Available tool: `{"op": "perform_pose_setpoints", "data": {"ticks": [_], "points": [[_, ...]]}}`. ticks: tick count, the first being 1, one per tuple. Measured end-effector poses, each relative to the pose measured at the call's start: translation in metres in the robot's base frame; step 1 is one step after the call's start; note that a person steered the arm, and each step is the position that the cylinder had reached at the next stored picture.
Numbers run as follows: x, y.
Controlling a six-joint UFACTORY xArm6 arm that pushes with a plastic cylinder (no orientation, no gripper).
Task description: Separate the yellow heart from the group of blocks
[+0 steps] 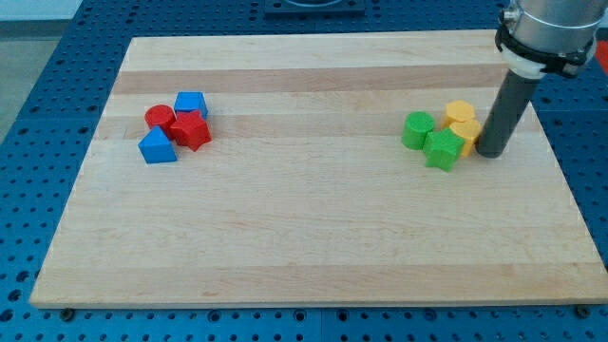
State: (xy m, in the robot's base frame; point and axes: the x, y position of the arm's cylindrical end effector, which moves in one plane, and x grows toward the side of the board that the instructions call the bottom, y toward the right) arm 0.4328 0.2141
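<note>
**A:** so the front edge of the board (pixel 304 290) is closest to the camera. First blocks up from it: a green star (pixel 443 149) on the view's right, a blue triangle (pixel 157 147) on the left.

**B:** where's the yellow heart?

**A:** the heart (pixel 466 131) is in the right cluster, touching the star, with a yellow block (pixel 460 112) just above it and a green block (pixel 416 129) at the cluster's left. My tip (pixel 492 153) sits right against the heart's right side.

**B:** pincer spread or pinching?

**A:** there's no pincer here, just a dark rod. The left cluster also has a red star (pixel 192 131), a red cylinder (pixel 160 118) and a blue cube (pixel 191 104), well apart from the tip.
</note>
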Motion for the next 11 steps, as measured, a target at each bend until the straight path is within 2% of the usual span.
{"op": "perform_pose_setpoints", "data": {"ticks": [7,11], "points": [[-0.029,-0.088],[-0.085,-0.148]]}}
